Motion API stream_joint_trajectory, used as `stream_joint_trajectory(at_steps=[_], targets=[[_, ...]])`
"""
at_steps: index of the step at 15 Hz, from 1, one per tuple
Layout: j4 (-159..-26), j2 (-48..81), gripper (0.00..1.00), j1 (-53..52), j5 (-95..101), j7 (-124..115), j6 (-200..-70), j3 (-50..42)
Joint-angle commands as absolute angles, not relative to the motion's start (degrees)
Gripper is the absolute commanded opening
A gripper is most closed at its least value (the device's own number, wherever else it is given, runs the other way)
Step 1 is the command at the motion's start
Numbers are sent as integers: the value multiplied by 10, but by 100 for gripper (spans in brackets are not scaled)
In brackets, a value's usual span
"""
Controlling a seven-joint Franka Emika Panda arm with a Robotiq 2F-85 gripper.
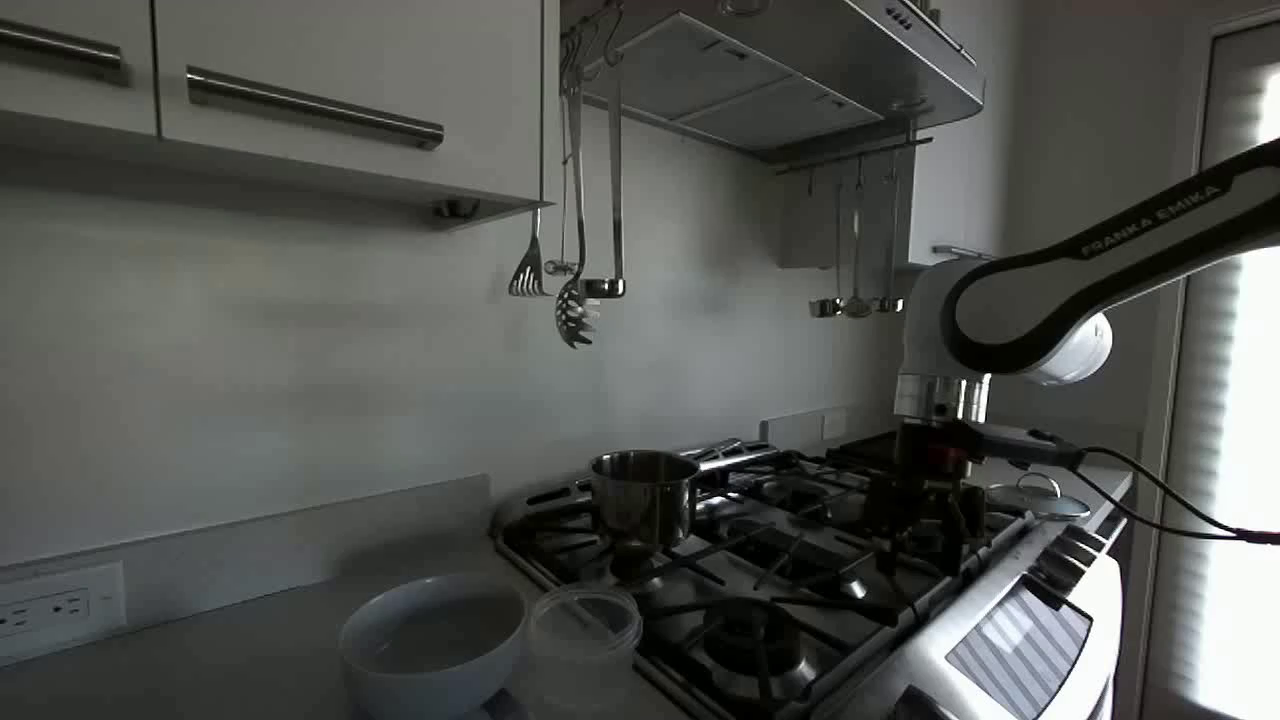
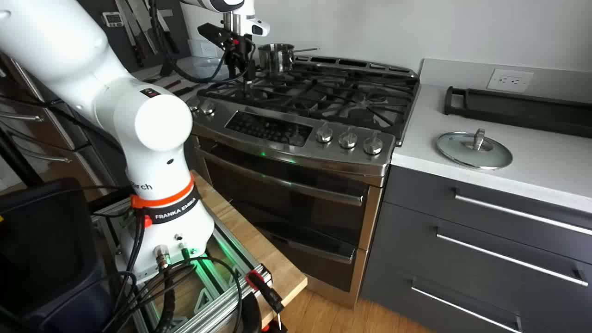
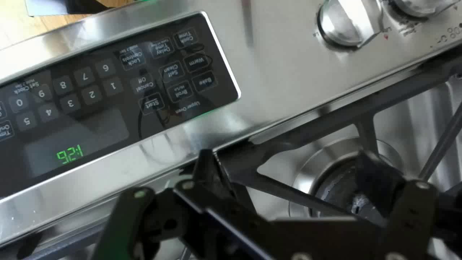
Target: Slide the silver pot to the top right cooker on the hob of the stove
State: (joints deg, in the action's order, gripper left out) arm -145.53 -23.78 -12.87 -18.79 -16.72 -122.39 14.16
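Treating the gas hob (image 2: 319, 92) as a clock face, with the wall (image 1: 330, 350) at twelve and the knobs (image 2: 348, 140) at six, I see the silver saucepan (image 1: 643, 505) upright at ten o'clock, over the back-left burner, its slim handle (image 2: 307, 49) pointing roughly toward three. The back-right burner (image 2: 377, 97), which I take as the goal, sits at two o'clock. My Robotiq gripper (image 3: 285, 159) hangs near seven o'clock, by the hob's front edge and apart from the pan. Its two fingers (image 3: 206, 166) are spread wide, holding nothing; I cannot tell their height above the cast-iron grates (image 3: 326, 124). In the wrist view, where lettering reads upside down, one finger partly hides the front-left burner (image 3: 335, 184), and the black oven control panel (image 3: 119, 83) lies toward ten o'clock. Past three o'clock on the hob, a glass lid (image 2: 474, 150) rests on the counter (image 2: 545, 173). I judge the step in hand to be the approach, before any contact. Next, I think, I must cross toward ten o'clock, set the fingers on the pan's rim or against its side, and ease it level toward two, lest its base catch on the bars.
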Motion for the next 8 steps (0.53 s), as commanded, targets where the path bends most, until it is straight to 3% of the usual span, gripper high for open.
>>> stream_joint_trajectory(at_steps=[1, 8], targets=[[-1455, -238, 100, -129, -187, -167, -1223, 141], [-1450, -259, 100, -116, -204, -191, -1207, 122]])
